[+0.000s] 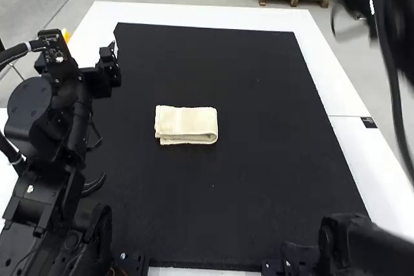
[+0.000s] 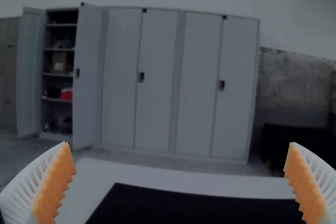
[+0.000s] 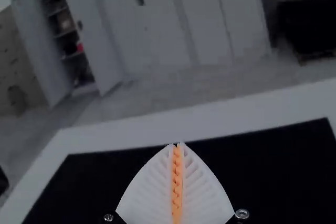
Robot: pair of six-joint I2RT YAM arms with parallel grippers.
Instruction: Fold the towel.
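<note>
On the black mat (image 1: 213, 205), mid-tabletop (image 1: 194, 15): cream towel (image 1: 187, 121), folded into a compact rectangle. Left fingers (image 1: 65, 35) wide apart, empty; right fingers (image 3: 147, 195) pressed together, empty. Small dark label (image 1: 369, 123) at tabletop's right side, print too small.
</note>
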